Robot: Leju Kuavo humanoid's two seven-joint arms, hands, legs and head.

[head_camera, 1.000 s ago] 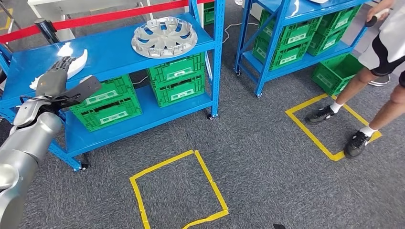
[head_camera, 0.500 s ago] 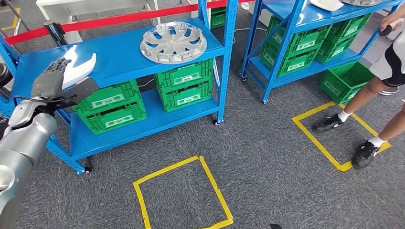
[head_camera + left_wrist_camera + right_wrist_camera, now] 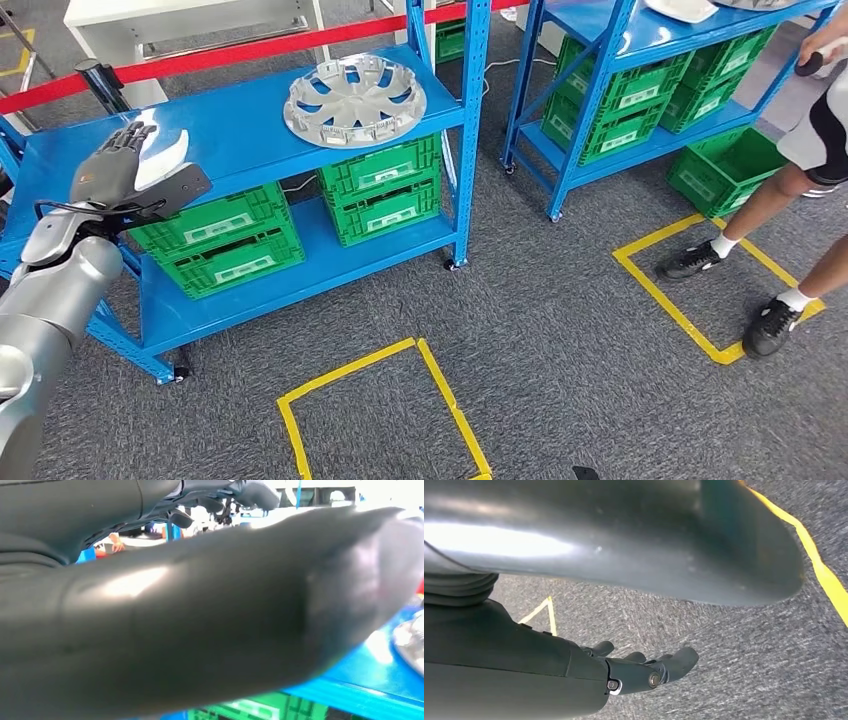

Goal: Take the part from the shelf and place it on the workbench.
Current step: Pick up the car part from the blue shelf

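- A white curved part (image 3: 165,152) lies on the top deck of the near blue shelf (image 3: 250,125), toward the deck's left end, where an arm coming up from below can get to it. This is probably the piece the task wants, though a silver wheel cover (image 3: 355,93) resting flat further right on the same deck could also be meant.
- The left hand (image 3: 108,172) is raised to deck height, its dark fingers (image 3: 125,138) extended forward over the near end of the white part. Whether they touch it cannot be told from the head view.
- The left hand holds nothing, with fingers stretched rather than curled; the left wrist view, blocked by the thick grey thumb (image 3: 210,615), confirms no grasp.
- The silver left forearm slopes up from the lower left corner, and a dark flat wrist plate juts out toward the green crates (image 3: 215,235) on the lower shelf.
- The right hand (image 3: 644,670) hangs low over grey carpet (image 3: 560,330), its fingers loosely bent and apart, gripping nothing; it seems parked out of the way while the left arm works.
- Yellow tape squares (image 3: 380,415) mark standing spots on the floor in front of each shelf, likely to fix where the robot stops.
- A person's legs and black shoes (image 3: 770,325) stand at the far right tape square, well apart from the robot's reach.
- A red barrier strip (image 3: 230,45) runs behind the shelf.
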